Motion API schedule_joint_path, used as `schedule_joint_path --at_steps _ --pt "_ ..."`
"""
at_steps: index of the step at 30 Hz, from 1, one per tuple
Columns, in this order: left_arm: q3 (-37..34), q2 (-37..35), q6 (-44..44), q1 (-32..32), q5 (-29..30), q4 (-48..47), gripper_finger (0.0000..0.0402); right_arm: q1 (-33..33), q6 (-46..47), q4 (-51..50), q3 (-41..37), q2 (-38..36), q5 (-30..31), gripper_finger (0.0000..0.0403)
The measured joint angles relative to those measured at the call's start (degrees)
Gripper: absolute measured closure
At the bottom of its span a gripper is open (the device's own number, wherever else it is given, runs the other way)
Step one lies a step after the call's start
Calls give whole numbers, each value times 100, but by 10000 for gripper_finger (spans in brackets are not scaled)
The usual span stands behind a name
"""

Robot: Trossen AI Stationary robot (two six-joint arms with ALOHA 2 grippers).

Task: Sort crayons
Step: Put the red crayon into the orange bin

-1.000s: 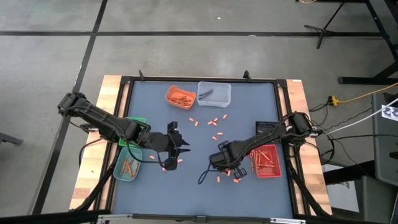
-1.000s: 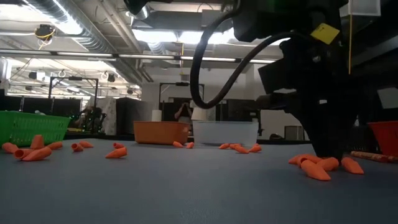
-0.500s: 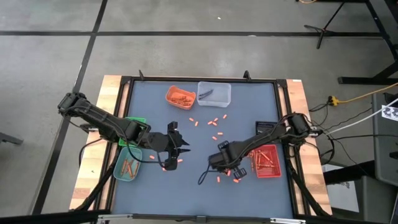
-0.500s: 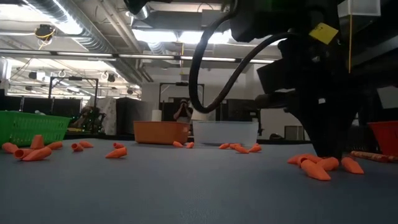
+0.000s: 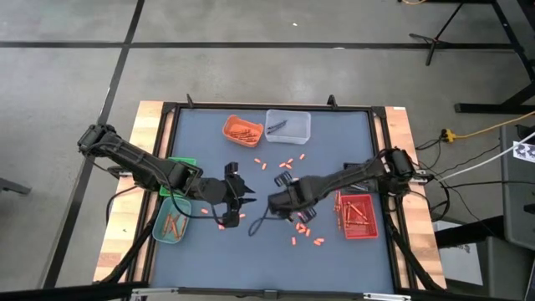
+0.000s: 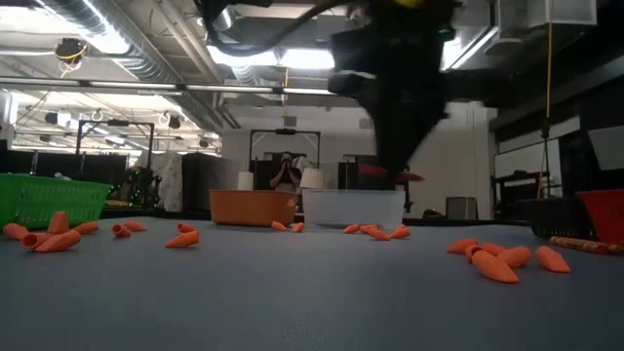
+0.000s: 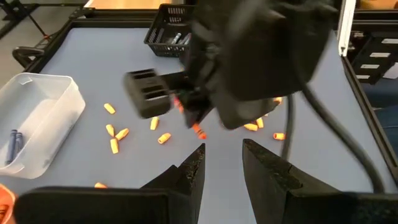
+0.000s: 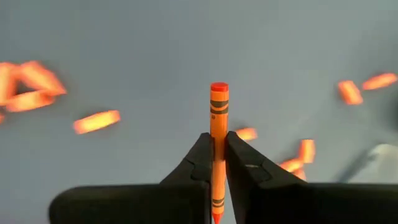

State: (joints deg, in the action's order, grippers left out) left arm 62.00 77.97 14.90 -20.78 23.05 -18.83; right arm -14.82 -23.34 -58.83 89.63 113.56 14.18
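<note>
My right gripper [image 5: 280, 197] hangs above the middle of the blue table, shut on an orange crayon [image 8: 218, 112]; the low view shows the crayon [image 6: 404, 176] well above the table. Just to its left, my left gripper [image 5: 240, 201] waits open, its fingers [image 7: 198, 163] pointing at the right gripper. Short orange crayons lie loose on the table in three groups: near the far trays [image 5: 284, 164], by the left gripper [image 5: 226, 220] and near the red tray [image 5: 306, 237]. My right gripper pinches the orange crayon between its two fingertips, at about the middle of its length [image 8: 217, 132]. The fingers come steeply from above. The crayon sticks out past them on both sides, flat end [image 8: 219, 88] away from the wrist, lifted clear of the table.
Far side: an orange tray [image 5: 242, 130] with crayons and a clear tray [image 5: 288, 124]. Right: a red tray [image 5: 358, 216] with crayons and a black basket [image 5: 359, 171]. Left: a green basket [image 5: 180, 162] and a teal tray [image 5: 171, 225] of orange crayons.
My right gripper has risen from the loose crayons beside the red tray and swung toward the table's left and slightly toward its far edge, turning as it went, with the orange crayon in its fingers lifted clear of the table.
</note>
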Motion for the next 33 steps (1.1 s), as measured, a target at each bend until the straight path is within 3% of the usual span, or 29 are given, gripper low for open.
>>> schedule_joint_path --at_steps 8,14,22,27,33 --pt "0 -182 -2 -4 61 0 310 892 -648 1082 67 -2 28 381" --pt "0 -365 -2 -2 188 41 310 1617 -1273 2500 67 -4 6 381" --pt "7 -389 -1 17 638 68 310 2409 -1495 4489 69 158 -1008 381" --pt "5 -389 -48 10 1380 44 310 2691 -1628 5227 69 441 -1085 381" --pt "4 -380 -213 57 2975 21 310 2860 -1904 5482 74 802 -1064 381"
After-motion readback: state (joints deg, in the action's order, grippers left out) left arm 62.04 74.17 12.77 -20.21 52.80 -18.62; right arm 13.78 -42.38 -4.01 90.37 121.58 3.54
